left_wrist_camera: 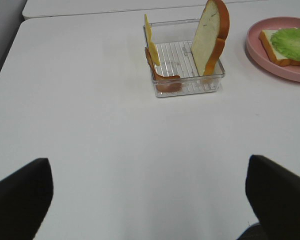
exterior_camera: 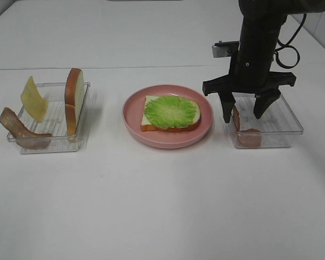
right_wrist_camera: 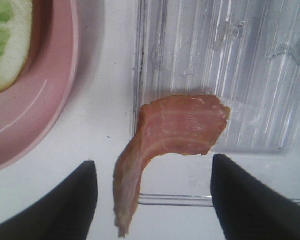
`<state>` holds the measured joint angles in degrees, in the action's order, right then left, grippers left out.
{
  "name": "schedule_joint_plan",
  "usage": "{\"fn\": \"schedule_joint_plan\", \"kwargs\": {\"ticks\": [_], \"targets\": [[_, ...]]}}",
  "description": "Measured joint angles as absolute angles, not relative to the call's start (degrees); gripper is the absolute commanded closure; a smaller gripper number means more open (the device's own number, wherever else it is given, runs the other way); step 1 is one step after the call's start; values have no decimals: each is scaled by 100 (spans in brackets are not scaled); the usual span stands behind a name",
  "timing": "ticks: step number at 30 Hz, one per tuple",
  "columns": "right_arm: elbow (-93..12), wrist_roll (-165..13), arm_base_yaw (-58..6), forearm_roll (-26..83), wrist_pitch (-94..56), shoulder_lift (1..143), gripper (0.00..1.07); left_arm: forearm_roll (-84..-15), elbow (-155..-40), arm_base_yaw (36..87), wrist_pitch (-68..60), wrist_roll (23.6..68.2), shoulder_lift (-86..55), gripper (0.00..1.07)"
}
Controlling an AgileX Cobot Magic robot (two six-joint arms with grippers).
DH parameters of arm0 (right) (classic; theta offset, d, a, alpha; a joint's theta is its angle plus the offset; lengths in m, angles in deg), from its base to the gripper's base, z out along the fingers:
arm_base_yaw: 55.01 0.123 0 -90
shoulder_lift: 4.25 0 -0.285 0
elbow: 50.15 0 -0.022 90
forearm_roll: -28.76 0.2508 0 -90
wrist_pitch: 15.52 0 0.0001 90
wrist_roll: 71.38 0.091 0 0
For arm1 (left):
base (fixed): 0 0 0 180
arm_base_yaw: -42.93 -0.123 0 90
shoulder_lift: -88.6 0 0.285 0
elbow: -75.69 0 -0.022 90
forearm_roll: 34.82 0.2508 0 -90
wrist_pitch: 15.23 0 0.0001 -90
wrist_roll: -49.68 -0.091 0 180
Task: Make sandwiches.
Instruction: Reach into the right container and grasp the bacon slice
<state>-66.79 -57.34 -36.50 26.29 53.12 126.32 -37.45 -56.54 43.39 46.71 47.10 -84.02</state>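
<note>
Lower your right claw (exterior_camera: 242, 118), now open on both sides of the bacon (right_wrist_camera: 175, 125) (nothing held yet), pinch its narrow raised end, then lift slowly out of the tray (exterior_camera: 292, 122).

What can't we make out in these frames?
- Left wrist: left gripper shows only its fingertips, the rest is cut off by the frame edge. The plate is also cut by an edge.
- Exterior high: left gripper is out of frame.
- Exterior high: right gripper blocks part of the bacon strip in the right tray.
- Exterior high: lettuce covers the bread slice, so anything between them is hidden.
</note>
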Motion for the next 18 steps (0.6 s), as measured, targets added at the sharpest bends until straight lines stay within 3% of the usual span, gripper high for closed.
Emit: {"fn": "schedule_joint_plan", "kwargs": {"ticks": [4, 5, 6, 7, 8, 9, 10, 11, 12, 18], "targets": [[-6679, -5734, -3650, 2629, 5312, 12632, 49, -3745, -5654, 4339, 4671, 4710, -8402, 6], [-6679, -5734, -3650, 2629, 5312, 12632, 56, -3745, -5654, 4339, 4671, 4710, -8402, 6], [-6679, -5734, -3650, 2629, 5312, 12632, 56, -3745, -5654, 4339, 4671, 4710, -8402, 6], [-6679, -5734, -3650, 2629, 5312, 12632, 69, -3745, -5654, 4339, 4671, 4710, -8402, 6], [-6679, -5734, -3650, 2629, 5312, 12632, 69, -3745, -5654, 4339, 4671, 4710, -8402, 6], [-6679, -5734, -3650, 2629, 5312, 12632, 77, -3745, -5654, 4339, 4671, 4710, -8402, 6], [-6679, -5734, -3650, 2629, 5312, 12632, 92, -3745, -5654, 4339, 4671, 4710, -8402, 6], [-6679, -5734, -3650, 2629, 5312, 12632, 92, -3745, -5654, 4339, 4671, 4710, -8402, 6], [-6679, -5734, -3650, 2629, 5312, 12632, 107, -3745, -5654, 4339, 4671, 4710, -8402, 6], [-6679, -5734, -3650, 2629, 5312, 12632, 107, -3745, -5654, 4339, 4671, 4710, -8402, 6]]}}
